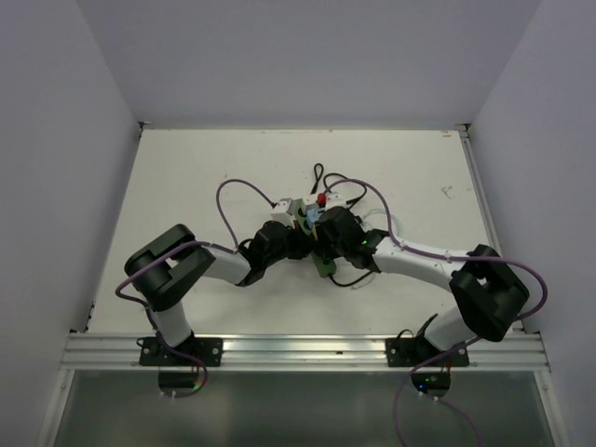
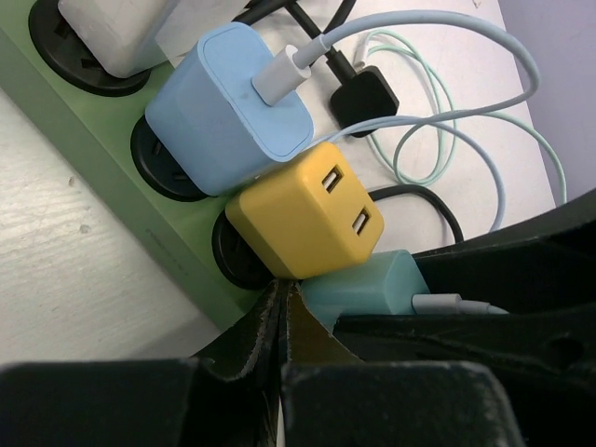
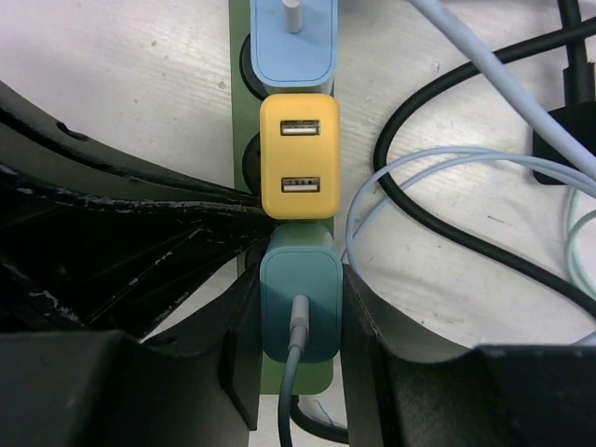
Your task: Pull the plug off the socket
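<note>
The green power strip (image 2: 102,158) lies about mid-worktop (image 1: 186,168). Its long axis runs slantwise, from far-left toward the near edge. In the right wrist view it runs straight away from the tool, with the chargers in one row along it. The teal charger plug (image 3: 298,312) is the nearest in the row, just before the yellow adapter (image 3: 298,154) and then the light blue one (image 3: 293,47).

The right tool (image 3: 300,284) straddles the teal plug across the strip's width and pinches its two side faces. The left tool (image 2: 282,317) has its fingers pressed together and holds nothing. Its tip rests at the strip's edge beside the yellow adapter, probably to pin the strip down.

The plug stands upright with its cable leaving the top face, so the pull looks to be straight up off the worktop, square to the strip's length.
</note>
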Action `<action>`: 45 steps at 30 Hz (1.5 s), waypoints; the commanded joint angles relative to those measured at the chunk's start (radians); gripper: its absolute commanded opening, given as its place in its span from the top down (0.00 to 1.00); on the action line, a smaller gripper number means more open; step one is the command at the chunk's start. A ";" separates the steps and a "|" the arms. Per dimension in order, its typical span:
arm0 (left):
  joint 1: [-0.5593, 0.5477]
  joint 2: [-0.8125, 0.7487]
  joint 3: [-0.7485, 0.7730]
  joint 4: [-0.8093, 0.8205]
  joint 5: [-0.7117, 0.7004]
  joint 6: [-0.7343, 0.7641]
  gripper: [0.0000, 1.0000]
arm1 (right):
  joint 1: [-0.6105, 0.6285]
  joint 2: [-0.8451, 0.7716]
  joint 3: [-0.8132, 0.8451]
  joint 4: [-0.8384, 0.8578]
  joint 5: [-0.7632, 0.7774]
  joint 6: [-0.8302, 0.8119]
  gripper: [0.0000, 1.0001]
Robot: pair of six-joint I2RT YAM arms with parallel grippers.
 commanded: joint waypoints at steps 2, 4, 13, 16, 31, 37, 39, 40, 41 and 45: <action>0.009 0.141 -0.013 -0.307 -0.067 0.076 1.00 | -0.058 -0.080 -0.065 0.040 -0.322 0.099 1.00; 0.009 0.138 -0.016 -0.304 -0.065 0.076 1.00 | -0.060 -0.072 -0.045 0.023 -0.339 0.094 1.00; 0.007 0.135 -0.018 -0.299 -0.062 0.077 1.00 | 0.077 0.050 0.134 -0.164 -0.065 0.014 1.00; 0.009 0.135 -0.018 -0.299 -0.062 0.078 1.00 | 0.130 0.090 0.179 -0.207 -0.008 0.013 1.00; 0.009 0.141 -0.012 -0.308 -0.067 0.080 1.00 | 0.008 -0.165 0.091 -0.204 -0.152 0.042 1.00; 0.007 0.142 -0.010 -0.310 -0.071 0.078 1.00 | -0.024 -0.332 0.119 -0.292 -0.114 0.023 1.00; 0.007 0.141 -0.010 -0.310 -0.074 0.080 1.00 | -0.046 -0.385 0.122 -0.312 -0.094 0.022 1.00; 0.009 0.142 -0.010 -0.311 -0.076 0.080 1.00 | -0.079 -0.433 0.121 -0.331 -0.060 0.020 1.00; 0.007 0.141 -0.010 -0.311 -0.079 0.080 1.00 | -0.095 -0.460 0.124 -0.342 -0.033 0.022 1.00; 0.006 0.138 -0.017 -0.308 -0.079 0.081 1.00 | -0.176 -0.543 0.134 -0.390 0.112 0.030 1.00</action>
